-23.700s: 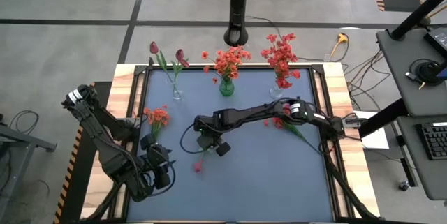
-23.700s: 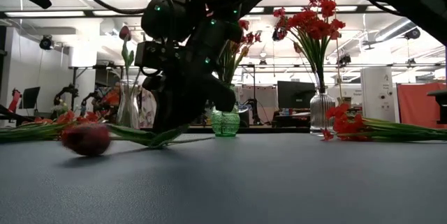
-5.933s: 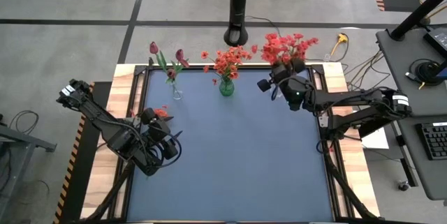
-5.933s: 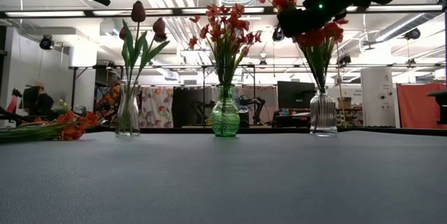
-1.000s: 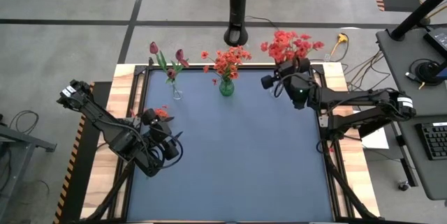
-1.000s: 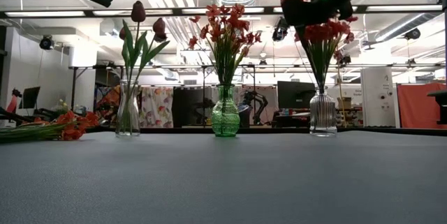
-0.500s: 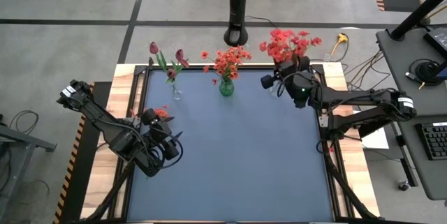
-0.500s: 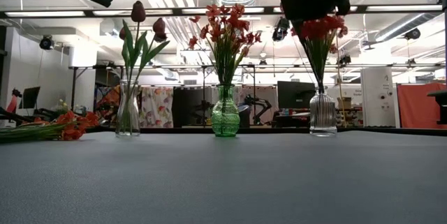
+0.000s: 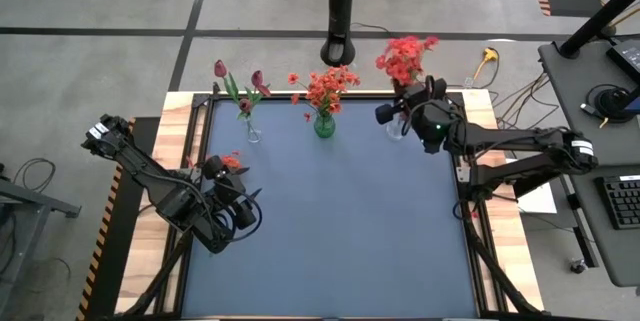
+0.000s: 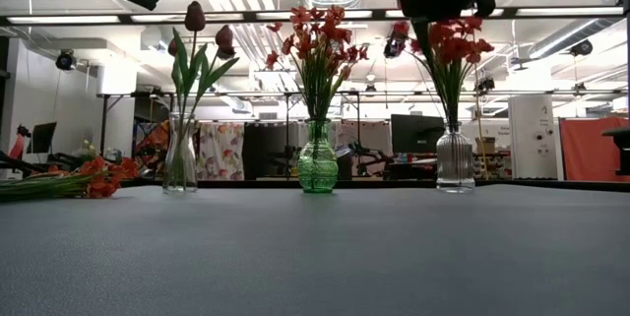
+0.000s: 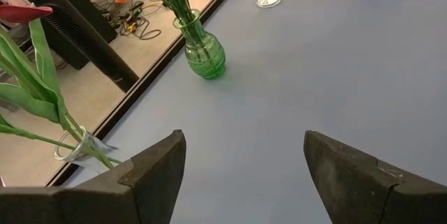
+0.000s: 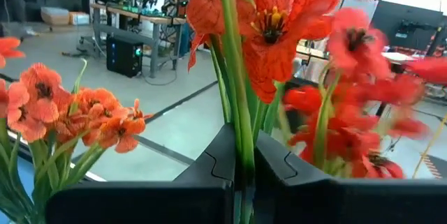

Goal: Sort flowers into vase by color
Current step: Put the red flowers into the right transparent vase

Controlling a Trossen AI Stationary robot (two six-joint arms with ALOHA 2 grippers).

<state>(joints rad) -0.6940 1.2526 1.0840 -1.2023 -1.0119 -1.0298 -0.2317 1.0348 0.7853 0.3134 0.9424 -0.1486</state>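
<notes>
Above the clear ribbed vase [image 10: 455, 158] at the table's far right: red flower [image 12: 279, 15], light, limp, thin-stemmed, best gripped mid-stem, pinched in the right gripper [image 12: 241, 172]; left gripper [image 11: 244, 161] idle, jaws wide.

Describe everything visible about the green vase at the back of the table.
The green bulbous glass vase stands upright on the blue table top near its far edge, the middle one of three vases. It has a round ribbed belly, a narrow neck and a flared lip, and looks see-through. It holds a bunch of orange-red flowers on thin green stems, which fan out above the neck. Neither hand touches it.
</notes>
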